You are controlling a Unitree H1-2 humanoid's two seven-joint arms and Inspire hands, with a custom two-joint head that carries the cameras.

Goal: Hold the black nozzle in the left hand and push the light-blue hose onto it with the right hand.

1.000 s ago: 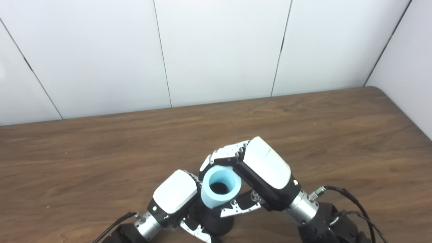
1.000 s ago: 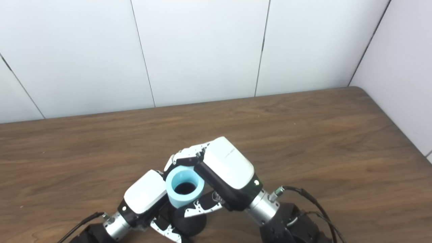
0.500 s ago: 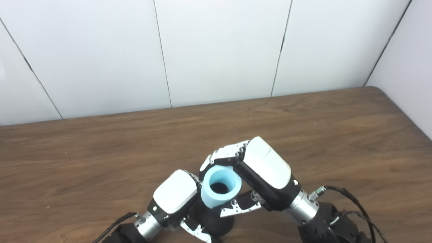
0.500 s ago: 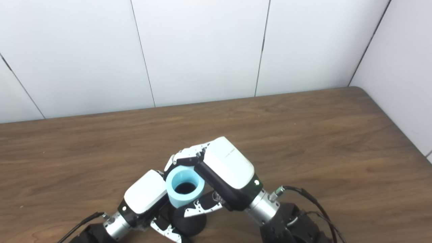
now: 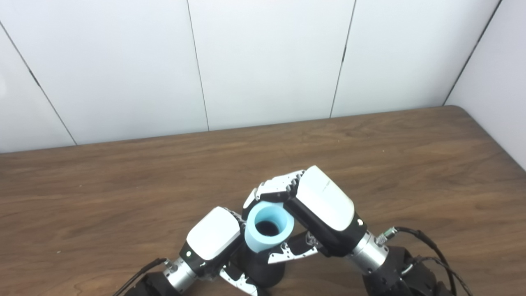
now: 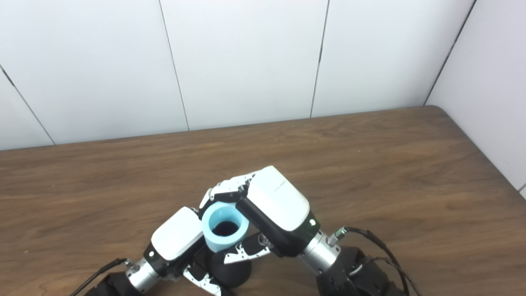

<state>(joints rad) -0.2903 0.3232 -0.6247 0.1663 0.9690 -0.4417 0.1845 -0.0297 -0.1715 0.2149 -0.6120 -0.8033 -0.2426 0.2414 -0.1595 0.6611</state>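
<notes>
Nothing shifts since 1 s ago: both hands locked in same pose, so push looks stalled or seated, judging by dark bore.
Table (image 5: 411,164): brown wood grain, matte.
Right hand (image 5: 316,209): glossy white shell, fingers wrapped round hose.
Left hand (image 5: 213,234): curled on nozzle.
Light-blue hose (image 5: 267,228): smooth thick-walled tube, mouth upward.
Black nozzle (image 5: 267,271): rounded, directly below hose.

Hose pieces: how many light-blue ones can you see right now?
1. The light-blue hose stands upright near the table's front edge, gripped by the right hand, over the black nozzle in the left hand. None elsewhere; the hands could hide something.
</notes>
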